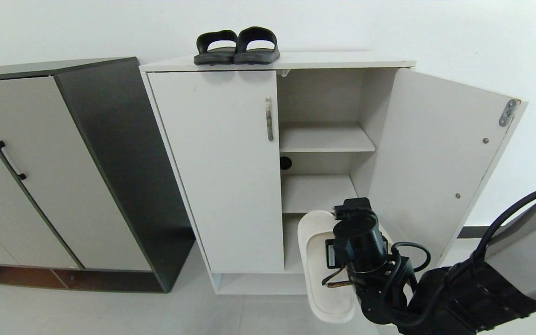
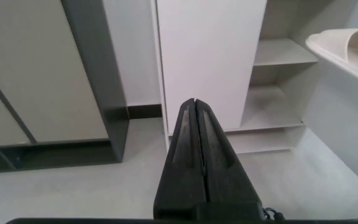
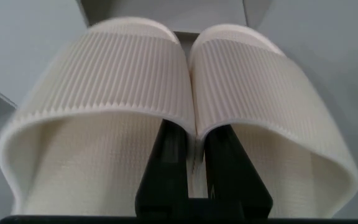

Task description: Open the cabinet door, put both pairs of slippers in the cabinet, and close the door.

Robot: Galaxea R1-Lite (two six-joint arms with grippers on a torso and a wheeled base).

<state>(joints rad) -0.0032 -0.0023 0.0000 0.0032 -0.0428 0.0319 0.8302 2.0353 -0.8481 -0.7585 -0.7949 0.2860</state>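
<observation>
We are looking at the white cabinet (image 1: 342, 60), its right door (image 1: 435, 163) hanging wide open and its left door (image 1: 217, 177) sitting shut, with a dark cabinet (image 1: 123, 163) standing just beside it. The cream slippers (image 1: 317, 260) are hanging low in front of the open side, where our right gripper (image 3: 194, 168) is pinching their two inner strap edges together. The black slippers (image 1: 237, 46) are resting on the white cabinet's top. Our left gripper (image 2: 196, 155) is pressing its jaws together, gripping nothing.
</observation>
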